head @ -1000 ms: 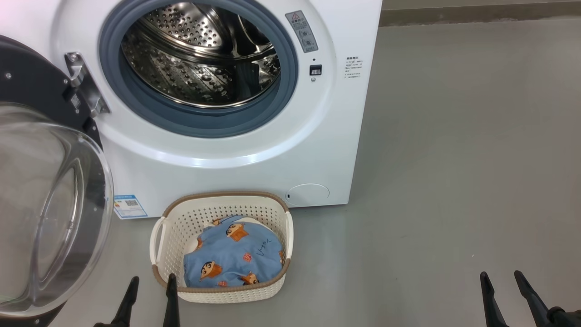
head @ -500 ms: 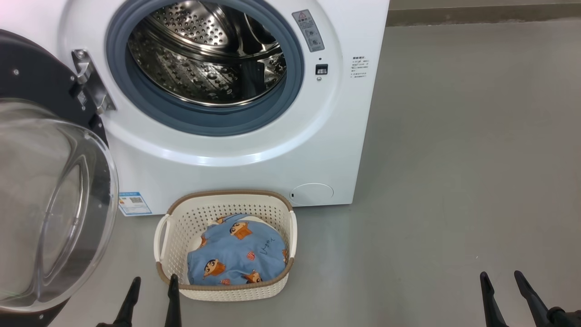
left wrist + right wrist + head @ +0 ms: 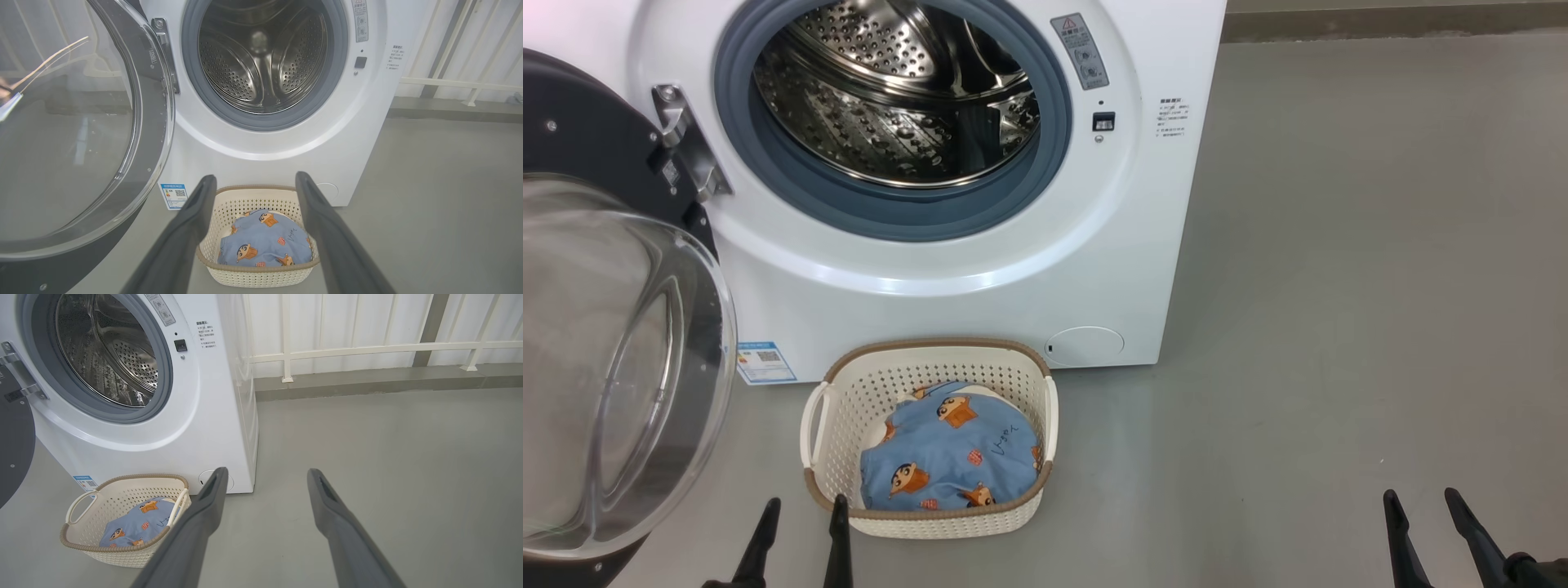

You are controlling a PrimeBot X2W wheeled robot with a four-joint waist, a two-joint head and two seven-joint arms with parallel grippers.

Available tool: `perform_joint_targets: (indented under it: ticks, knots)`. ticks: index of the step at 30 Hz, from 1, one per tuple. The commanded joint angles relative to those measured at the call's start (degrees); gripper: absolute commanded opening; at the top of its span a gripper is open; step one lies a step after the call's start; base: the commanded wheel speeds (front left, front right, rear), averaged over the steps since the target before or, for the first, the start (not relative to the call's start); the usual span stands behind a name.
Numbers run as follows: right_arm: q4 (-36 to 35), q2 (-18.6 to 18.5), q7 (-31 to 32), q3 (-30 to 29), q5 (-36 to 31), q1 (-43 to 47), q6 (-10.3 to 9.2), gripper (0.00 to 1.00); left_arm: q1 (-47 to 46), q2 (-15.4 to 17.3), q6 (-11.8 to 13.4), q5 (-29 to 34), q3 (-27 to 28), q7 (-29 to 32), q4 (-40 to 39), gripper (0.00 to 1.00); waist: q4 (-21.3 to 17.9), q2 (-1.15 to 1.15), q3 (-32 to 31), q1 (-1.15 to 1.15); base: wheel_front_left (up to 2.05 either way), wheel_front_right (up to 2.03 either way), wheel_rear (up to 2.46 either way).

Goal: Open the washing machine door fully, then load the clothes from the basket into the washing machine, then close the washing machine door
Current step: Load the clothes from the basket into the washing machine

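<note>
While the head camera looks down on the washing machine (image 3: 980, 286), I can see both claws at once: the left claw (image 3: 805, 501) at the lower left and the right claw (image 3: 1419, 493) at the lower right. Their fingers point up the picture, and each claw is spread wide with nothing in its grasp. The door (image 3: 613, 367) hangs swung out to the left on its hinge (image 3: 686, 147), its glass bowl bulging toward me, and the steel drum (image 3: 890, 98) is exposed. The basket (image 3: 849, 425) sits on the floor (image 3: 1339, 286) just in front of the machine, below the opening, with the clothes (image 3: 952, 461) bunched inside it. The left claw's inner finger crosses the basket's near left corner in that view, while the right claw hangs over the floor, well apart from the basket. From the left wrist camera, basket and clothes sit framed between the two fingers, and I get a straight look to the back of the drum. The right wrist camera looks from further right, adding the machine's side panel and a long white railing (image 3: 367, 347) behind, with the basket low on the left.
</note>
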Motion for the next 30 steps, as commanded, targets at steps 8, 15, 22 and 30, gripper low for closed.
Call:
perform_joint_targets:
  ticks: [8,15,22,30]
  knots:
    - [-1.2,-0.7,-0.7,1.3,0.8,-0.8,0.09,1.0,-1.6,0.6,0.2,0.2,2.3,-0.4,-0.9,1.0,-0.1,0.0,0.0,0.0,0.02,-0.02,0.0]
    - [-1.2,-0.7,-0.7,1.2,0.9,-0.9,0.09,1.0,-1.7,0.6,0.1,0.1,2.5,-0.4,-0.4,1.0,-0.2,0.0,0.2,0.0,0.8,-0.8,0.0]
    - [-1.2,-0.6,-0.7,1.2,1.0,-0.8,0.09,1.0,-1.8,0.6,0.1,0.3,2.7,-0.4,-0.5,1.0,-0.3,0.0,0.3,0.0,1.47,-1.5,0.03]
    - [-1.3,-0.5,-0.7,1.1,1.2,-0.9,0.09,1.0,-1.9,0.6,0.8,1.6,2.3,-0.4,-1.6,1.0,-0.3,0.0,0.9,0.0,0.84,-0.85,0.01]
